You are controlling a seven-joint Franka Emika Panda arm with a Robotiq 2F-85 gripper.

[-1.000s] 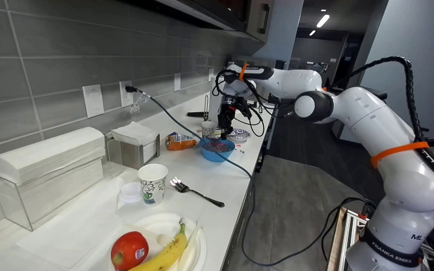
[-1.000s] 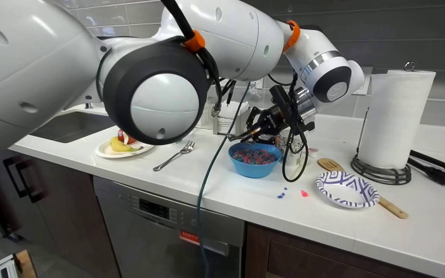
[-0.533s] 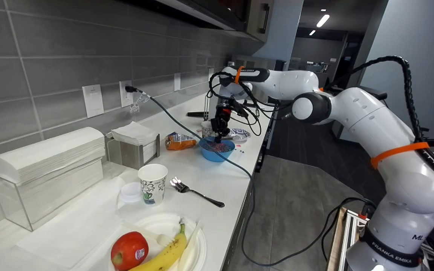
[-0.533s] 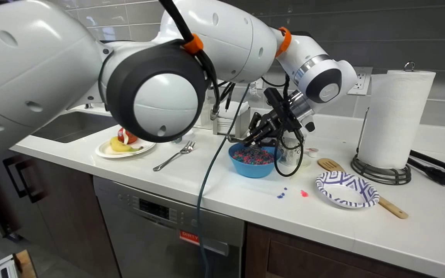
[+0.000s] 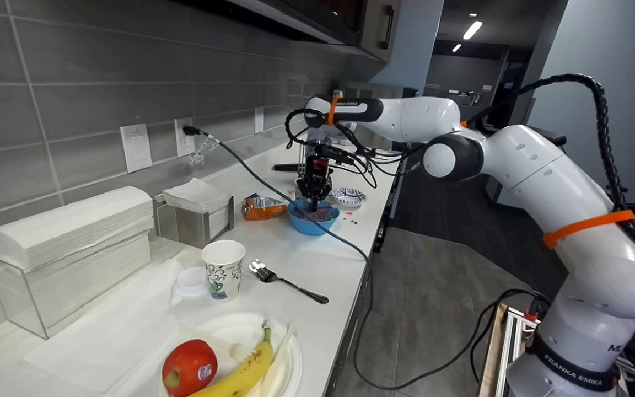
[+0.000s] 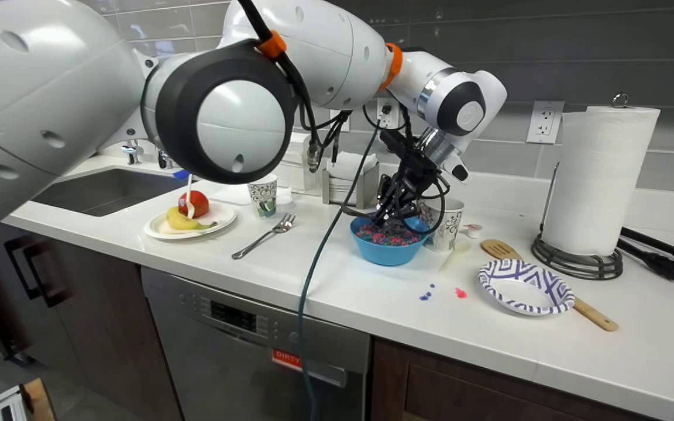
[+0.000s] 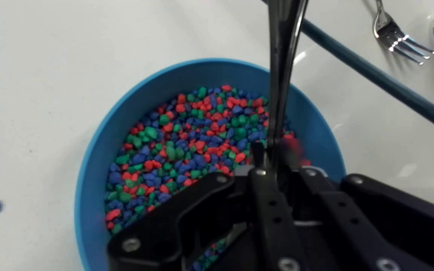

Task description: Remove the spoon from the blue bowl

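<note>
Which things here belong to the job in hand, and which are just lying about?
Job:
- spoon
- blue bowl
- pincer

Lying about:
- fork
- plate
- banana
- red fruit
- orange bag
- paper cups
- patterned dish
- wooden spatula
- paper towels

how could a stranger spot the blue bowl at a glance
In an exterior view, find the white counter and the dark cable running past its front edge. The blue bowl sits just right of that cable. Unlike the zigzag-patterned bowl farther right, it is plain, holding red, green and blue bits.
</note>
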